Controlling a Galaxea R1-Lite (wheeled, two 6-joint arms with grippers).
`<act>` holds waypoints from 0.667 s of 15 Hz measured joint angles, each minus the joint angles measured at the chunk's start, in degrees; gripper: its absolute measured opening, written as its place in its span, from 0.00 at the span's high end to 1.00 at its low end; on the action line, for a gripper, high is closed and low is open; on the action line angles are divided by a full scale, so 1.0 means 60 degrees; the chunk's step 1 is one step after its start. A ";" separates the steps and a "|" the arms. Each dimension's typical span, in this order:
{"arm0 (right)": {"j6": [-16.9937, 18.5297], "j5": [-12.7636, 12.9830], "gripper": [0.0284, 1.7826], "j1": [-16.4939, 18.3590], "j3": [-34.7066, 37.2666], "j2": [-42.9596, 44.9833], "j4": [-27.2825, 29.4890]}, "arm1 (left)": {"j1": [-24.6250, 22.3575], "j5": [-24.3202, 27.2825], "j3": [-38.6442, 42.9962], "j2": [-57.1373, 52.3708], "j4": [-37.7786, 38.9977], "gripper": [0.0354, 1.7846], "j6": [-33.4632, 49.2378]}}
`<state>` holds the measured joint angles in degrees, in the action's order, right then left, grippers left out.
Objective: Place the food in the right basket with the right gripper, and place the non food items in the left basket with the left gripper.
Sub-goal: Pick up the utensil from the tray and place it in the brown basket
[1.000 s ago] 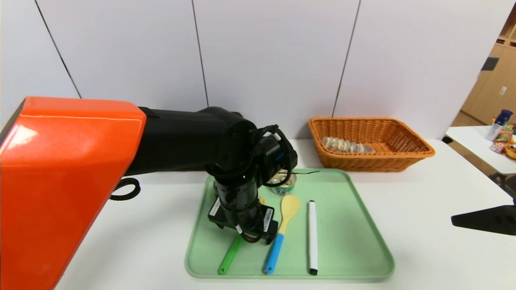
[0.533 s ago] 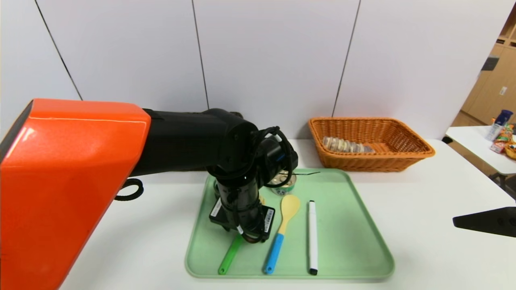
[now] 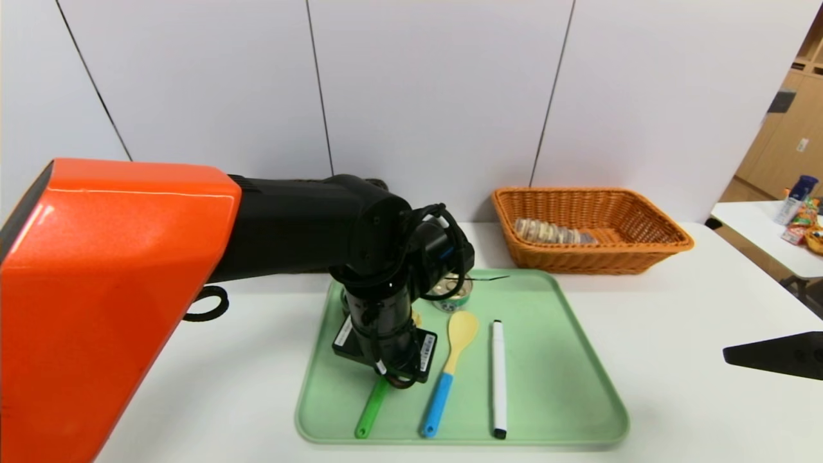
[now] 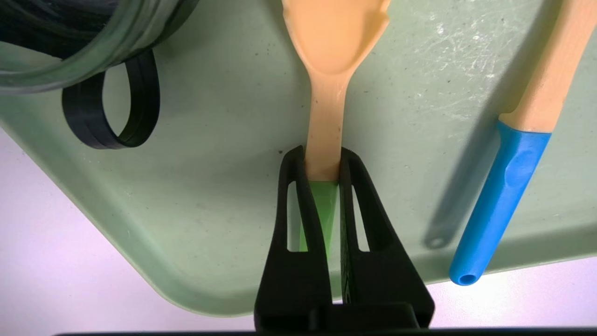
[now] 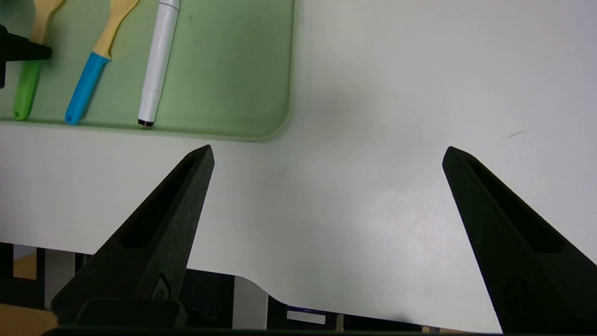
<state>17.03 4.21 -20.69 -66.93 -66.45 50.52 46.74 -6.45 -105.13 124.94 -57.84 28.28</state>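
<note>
My left gripper [image 4: 322,161] is shut on the yellow pasta fork [image 4: 326,84] where its shaft meets the green handle [image 3: 371,411], low over the green tray [image 3: 566,360]. The yellow spoon with blue handle [image 3: 448,370] and the white marker [image 3: 498,379] lie beside it on the tray. The gold-lidded tin [image 3: 455,296] stands at the tray's back. The glass cup [image 4: 70,51] with black handle shows in the left wrist view only. The bread loaf [image 3: 553,231] lies in the orange basket [image 3: 591,260]. My right gripper [image 5: 326,154] is open and empty over the table's front right. The dark brown basket is hidden.
My large orange and black left arm [image 3: 128,289] covers the left half of the head view. A second table with packets [image 3: 797,212] stands at the far right. The table's front edge [image 5: 280,289] lies below the right gripper.
The fork's green handle end has shifted slightly to the right under my left gripper. My right gripper has hardly moved at the right edge.
</note>
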 joint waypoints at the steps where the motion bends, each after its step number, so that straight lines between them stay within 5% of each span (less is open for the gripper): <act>1: 0.0000 0.0002 0.05 0.0000 0.0000 0.0008 0.0004 | 0.0000 -0.0004 0.0000 0.0000 0.0008 0.95 0.0000; 10: 0.0000 -0.0008 0.05 -0.0006 0.0138 0.0091 0.0004 | 0.0006 0.0654 -0.0230 0.0022 0.0408 0.95 -0.0461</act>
<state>17.03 4.16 -20.72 -66.10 -65.90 50.54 46.78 -2.52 -106.51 125.08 -55.39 25.51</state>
